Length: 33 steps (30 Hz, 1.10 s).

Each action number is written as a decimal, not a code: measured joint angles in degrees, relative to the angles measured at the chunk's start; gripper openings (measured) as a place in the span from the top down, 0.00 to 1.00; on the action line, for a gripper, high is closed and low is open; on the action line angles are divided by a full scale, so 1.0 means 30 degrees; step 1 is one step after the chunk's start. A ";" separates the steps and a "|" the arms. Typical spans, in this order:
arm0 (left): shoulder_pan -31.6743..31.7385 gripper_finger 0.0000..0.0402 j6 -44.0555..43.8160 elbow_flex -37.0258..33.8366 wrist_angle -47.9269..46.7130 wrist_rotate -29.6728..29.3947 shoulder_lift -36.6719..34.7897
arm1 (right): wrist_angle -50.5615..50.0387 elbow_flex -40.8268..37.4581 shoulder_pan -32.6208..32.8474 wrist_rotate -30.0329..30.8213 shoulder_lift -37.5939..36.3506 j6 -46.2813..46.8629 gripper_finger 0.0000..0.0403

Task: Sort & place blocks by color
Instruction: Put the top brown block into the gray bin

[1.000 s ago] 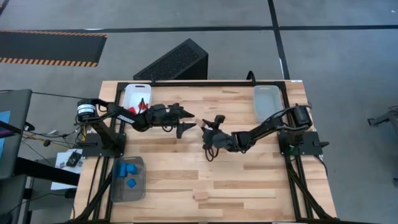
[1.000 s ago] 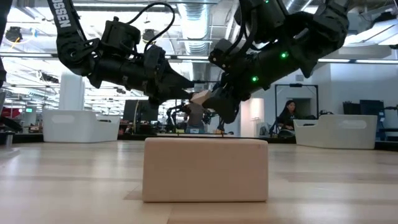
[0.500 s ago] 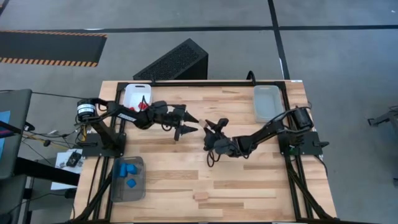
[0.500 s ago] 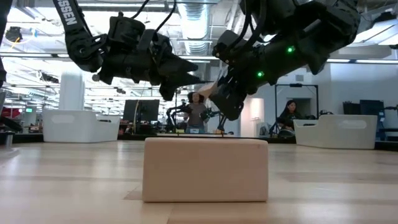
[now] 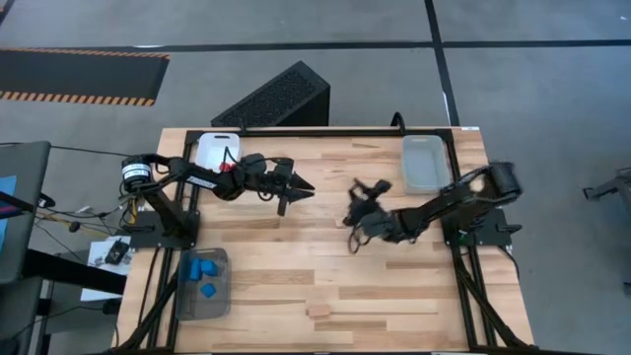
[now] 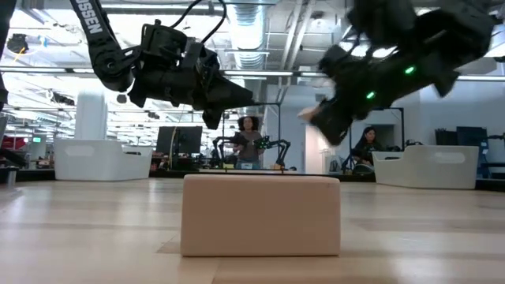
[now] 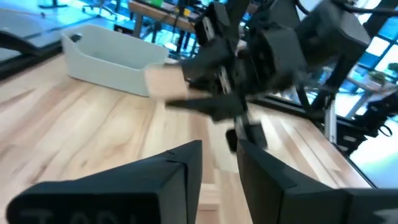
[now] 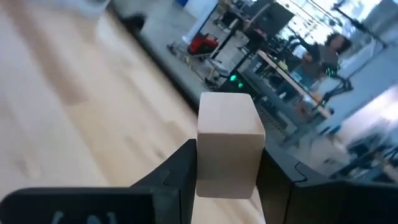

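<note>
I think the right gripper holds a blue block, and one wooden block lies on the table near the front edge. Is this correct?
Not quite: the block in the right gripper is plain light wood, not blue, as the right wrist view shows. A wooden block does lie near the front edge.

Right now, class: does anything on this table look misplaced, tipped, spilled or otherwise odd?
Nothing stands out. One light wood block lies alone near the table's front edge, unsorted but not spilled. The right gripper holds another wood block. Blue blocks sit in the grey tray.
</note>
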 joint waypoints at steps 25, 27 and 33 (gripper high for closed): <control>0.0747 0.64 0.2005 -0.0007 -0.0333 -0.1173 -0.0182 | -2.2333 -0.2535 -1.3692 -0.9892 -1.5879 1.7013 0.66; 0.0747 0.60 0.2034 -0.0007 -0.0555 -0.1158 -0.0323 | -2.2155 -0.2535 -1.4705 -1.0893 -1.4987 1.6850 0.66; 0.0740 0.54 0.3831 -0.0015 -0.3694 -0.2467 -0.2699 | -2.1810 -0.2535 -1.6986 -1.2842 -1.1913 1.6068 0.66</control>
